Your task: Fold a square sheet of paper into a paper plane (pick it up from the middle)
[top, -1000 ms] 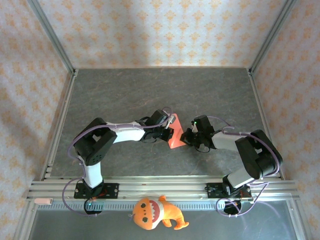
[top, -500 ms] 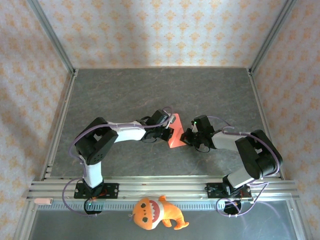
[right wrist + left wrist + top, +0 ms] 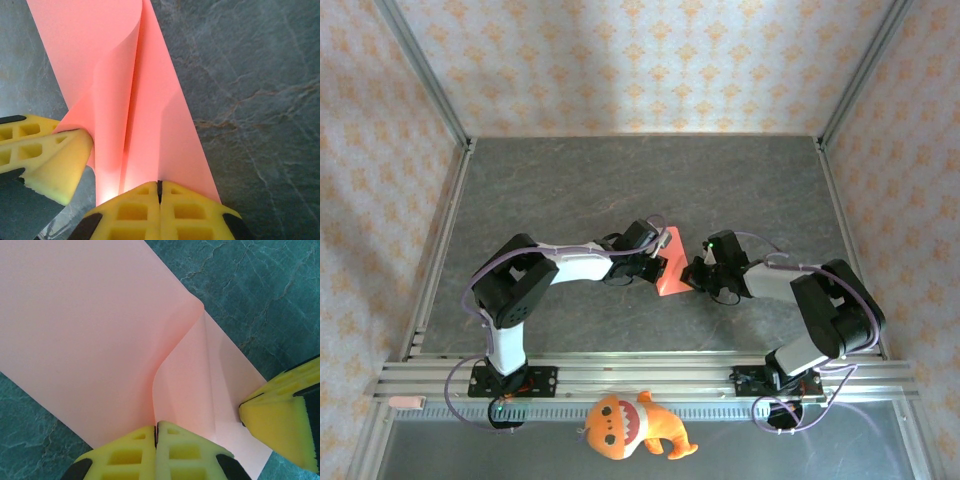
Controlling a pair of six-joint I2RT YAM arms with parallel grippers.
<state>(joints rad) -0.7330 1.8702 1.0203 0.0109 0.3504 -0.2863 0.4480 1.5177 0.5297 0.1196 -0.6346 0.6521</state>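
Where it sits near the middle, the square sheet of paper [image 3: 668, 270] is pink, partly folded, one flap curled up. Clamped tight on opposite edges: left tool [image 3: 156, 432] and right tool [image 3: 160, 187]. Dark grey marbled desk [image 3: 570, 190]. Cream walls [image 3: 620, 60], orange pattern. Orange plush toy [image 3: 632, 425] beyond the near rail [image 3: 620, 372].

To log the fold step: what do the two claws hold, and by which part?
Both are shut on the thin red-pink partly folded paper sheet: the left claw pinches its edge beside the curled flap, the right claw another edge nearby.
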